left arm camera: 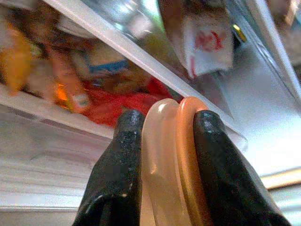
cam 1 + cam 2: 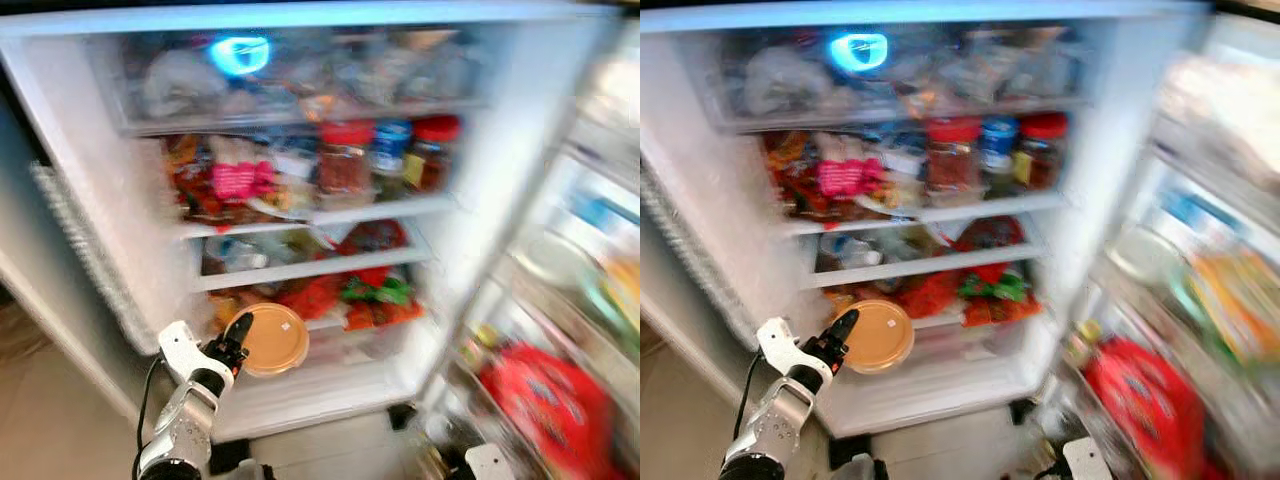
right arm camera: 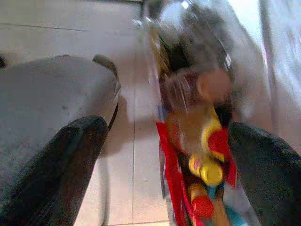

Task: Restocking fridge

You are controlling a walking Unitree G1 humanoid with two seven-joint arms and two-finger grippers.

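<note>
A round tan container (image 2: 272, 340) with an orange lid is held on edge in front of the lowest shelf of the open fridge (image 2: 480, 200), low on its left side. The left gripper (image 2: 238, 334) has it: in the left wrist view the two black fingers (image 1: 120, 174) are closed on the container's rim, one on each side, with the stacked tan and orange edges pinched between them. Behind the container, red and green packets (image 2: 365, 295) crowd the lower shelves, and jars with red and blue lids (image 2: 385, 155) stand on the shelf above, beside a pink packet (image 2: 240, 180). A blue light (image 2: 240, 52) glows near the top. The open door (image 2: 560, 330) on the right carries a red bag (image 2: 540, 400). In the right wrist view the right gripper (image 3: 174, 160) has its fingers (image 3: 66, 160) spread wide apart, holding nothing, with a blurred door shelf of red and yellow items (image 3: 202, 155) between and beyond them above a tiled floor (image 3: 66, 28).
</note>
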